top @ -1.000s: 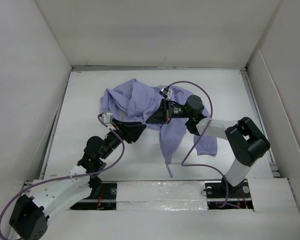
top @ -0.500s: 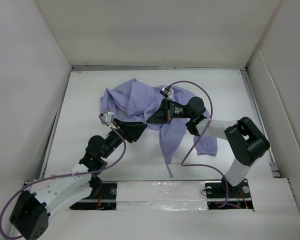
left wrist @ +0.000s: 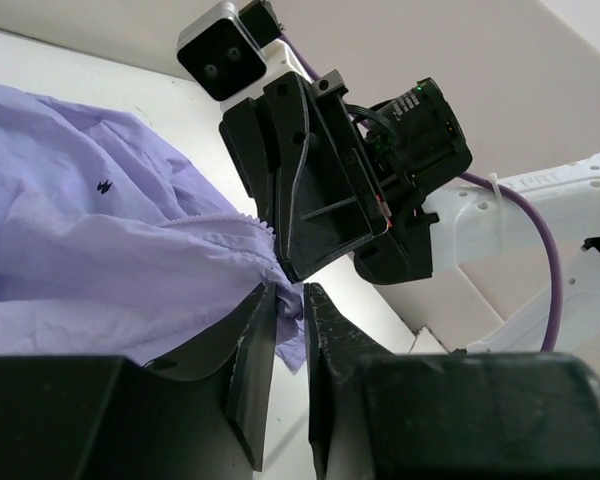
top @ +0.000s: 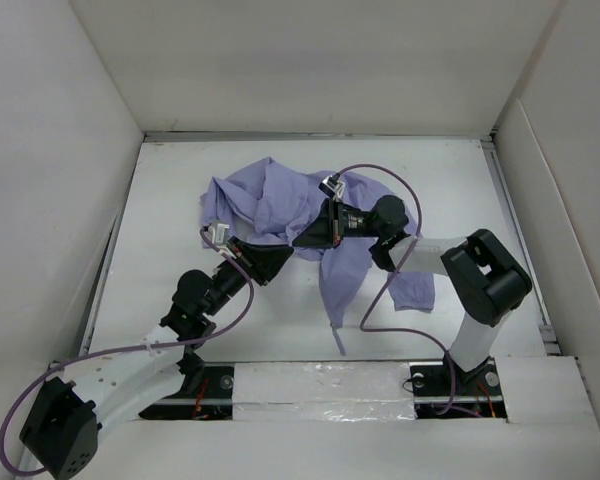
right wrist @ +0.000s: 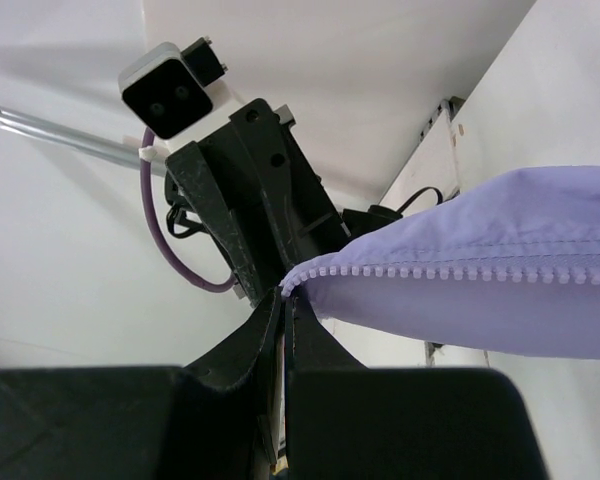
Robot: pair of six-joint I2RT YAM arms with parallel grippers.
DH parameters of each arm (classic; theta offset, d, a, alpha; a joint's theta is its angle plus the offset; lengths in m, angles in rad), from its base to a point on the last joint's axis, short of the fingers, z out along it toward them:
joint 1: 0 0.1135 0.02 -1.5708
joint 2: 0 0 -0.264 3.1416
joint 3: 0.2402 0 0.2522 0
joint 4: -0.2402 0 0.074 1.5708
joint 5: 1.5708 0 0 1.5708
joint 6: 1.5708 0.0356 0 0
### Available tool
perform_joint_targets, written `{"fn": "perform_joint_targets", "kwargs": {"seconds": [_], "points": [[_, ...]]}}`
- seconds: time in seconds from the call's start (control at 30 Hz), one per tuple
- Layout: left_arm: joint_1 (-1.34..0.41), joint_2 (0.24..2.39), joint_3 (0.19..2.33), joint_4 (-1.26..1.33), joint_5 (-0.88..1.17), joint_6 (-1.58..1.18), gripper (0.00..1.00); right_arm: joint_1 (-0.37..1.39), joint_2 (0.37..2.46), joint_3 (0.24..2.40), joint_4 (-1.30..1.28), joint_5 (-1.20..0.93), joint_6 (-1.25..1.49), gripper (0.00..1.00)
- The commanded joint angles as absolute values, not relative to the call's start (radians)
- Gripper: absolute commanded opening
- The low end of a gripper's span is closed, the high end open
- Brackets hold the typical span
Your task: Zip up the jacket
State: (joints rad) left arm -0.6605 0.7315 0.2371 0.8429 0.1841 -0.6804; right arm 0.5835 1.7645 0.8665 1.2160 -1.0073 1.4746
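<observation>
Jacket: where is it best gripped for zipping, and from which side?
The jacket by its toothed zipper edge, at the end. Come in line with the teeth, clamping across the thin flat tape, as the right end effector pinches it.

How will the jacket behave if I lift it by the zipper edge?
Probably floppy: the jacket lies crumpled in folds and drapes from the right end effector. Likely light: a fingertip pinch alone holds its zipper edge up.

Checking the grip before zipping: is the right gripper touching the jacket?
Touching. The right wrist view shows the right gripper pinching the jacket at its zipper edge.
</observation>
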Motion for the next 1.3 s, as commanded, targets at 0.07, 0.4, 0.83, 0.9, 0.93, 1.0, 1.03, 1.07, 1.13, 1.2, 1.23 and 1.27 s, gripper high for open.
{"fn": "perform_joint_targets", "kwargs": {"seconds": [0.07, 0.4, 0.83, 0.9, 0.93, 1.0, 1.03, 1.07, 1.13, 1.2, 1.23, 1.27], "points": [[-0.66, 0.723, 0.264, 0.925, 0.213, -0.687, 0.08, 0.58, 1.773, 0.859, 1.308, -1.019, 1.486, 0.0], [-0.66, 0.709, 0.276, 0.865, 0.189, -0.726, 0.0, 0.58, 1.764, 0.861, 1.266, -1.008, 1.453, 0.0], [-0.66, 0.767, 0.291, 0.896, 0.249, -0.742, 0.12, 0.58, 1.733, 0.874, 1.173, -1.002, 1.385, 0.0], [-0.66, 0.775, 0.296, 0.896, 0.253, -0.742, 0.14, 0.58, 1.736, 0.874, 1.181, -1.002, 1.388, 0.0], [-0.66, 0.778, 0.298, 0.896, 0.256, -0.742, 0.15, 0.58, 1.736, 0.874, 1.183, -1.002, 1.391, 0.0], [-0.66, 0.781, 0.298, 0.897, 0.256, -0.742, 0.14, 0.58, 1.738, 0.874, 1.19, -1.002, 1.394, 0.0], [-0.66, 0.779, 0.298, 0.896, 0.255, -0.742, 0.11, 0.589, 1.736, 0.874, 1.192, -1.002, 1.396, 0.0], [-0.66, 0.776, 0.298, 0.896, 0.25, -0.742, 0.04, 0.589, 1.738, 0.874, 1.19, -1.002, 1.396, 0.0], [-0.66, 0.772, 0.298, 0.894, 0.241, -0.744, 0.0, 0.589, 1.741, 0.874, 1.19, -1.002, 1.396, 0.0], [-0.66, 0.762, 0.298, 0.887, 0.227, -0.747, 0.0, 0.589, 1.743, 0.874, 1.189, -1.002, 1.396, 0.0], [-0.66, 0.758, 0.296, 0.887, 0.226, -0.749, 0.0, 0.589, 1.743, 0.874, 1.189, -1.003, 1.394, 0.0], [-0.66, 0.749, 0.295, 0.884, 0.215, -0.752, 0.0, 0.58, 1.744, 0.874, 1.189, -1.003, 1.393, 0.0]]}}
